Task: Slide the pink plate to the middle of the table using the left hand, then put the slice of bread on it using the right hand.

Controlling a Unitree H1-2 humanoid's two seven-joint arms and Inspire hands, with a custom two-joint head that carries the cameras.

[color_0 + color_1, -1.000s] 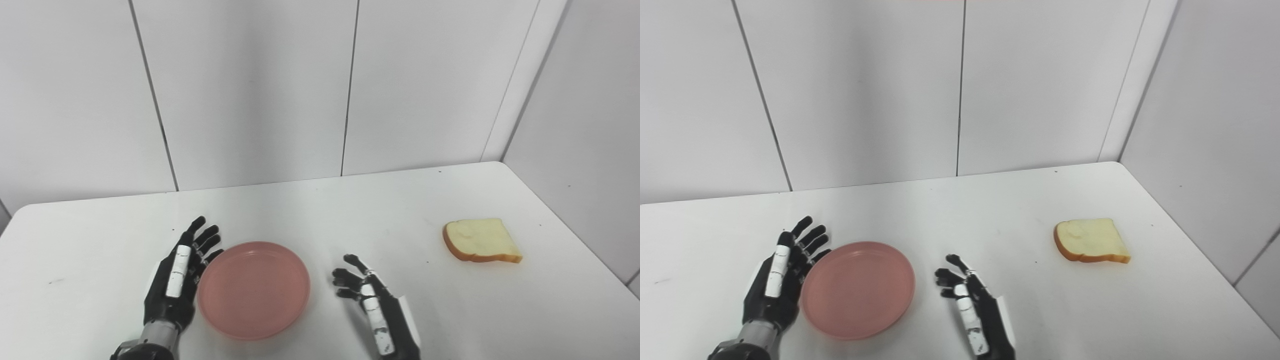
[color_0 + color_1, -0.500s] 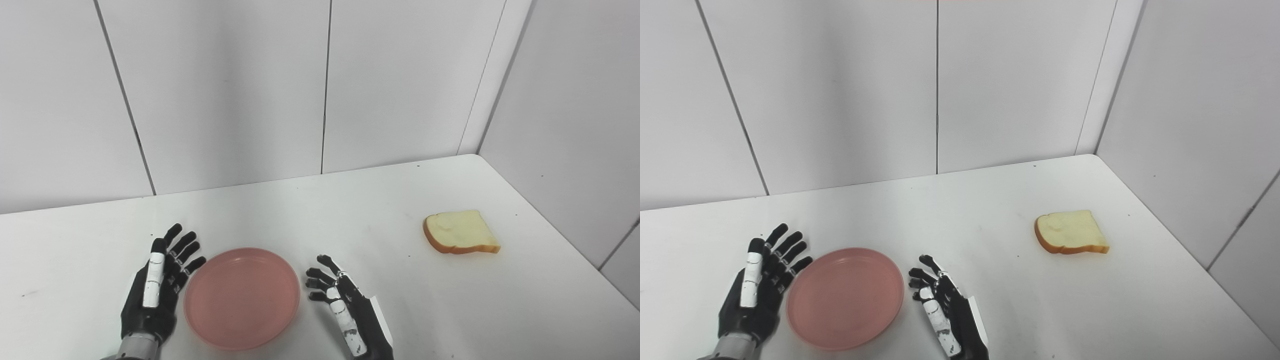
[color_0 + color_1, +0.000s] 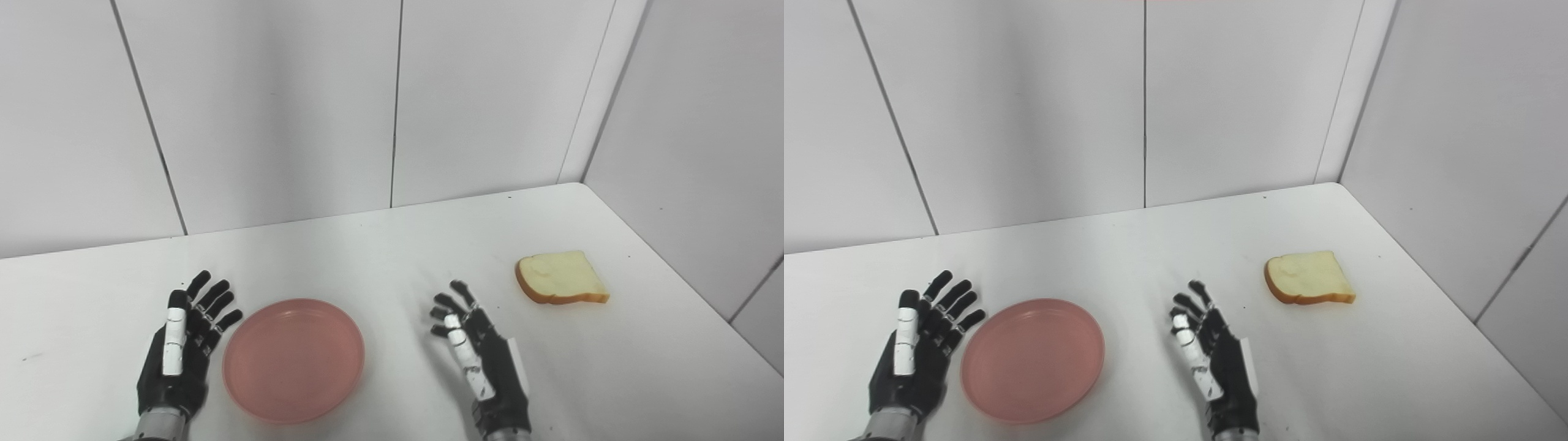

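Observation:
The pink plate lies flat on the white table, left of centre and near the front edge. My left hand is open just left of the plate, fingers spread, a small gap from its rim. My right hand is open to the right of the plate, fingers pointing away from me, empty. The slice of bread lies flat at the right side of the table, beyond and right of the right hand, apart from it.
White panelled walls close off the back and the right side of the table. The table's right edge runs to the right of the bread.
The right hand has moved right and forward, away from the plate and toward the bread. The left hand has drawn slightly back from the plate's rim. The camera has shifted a little.

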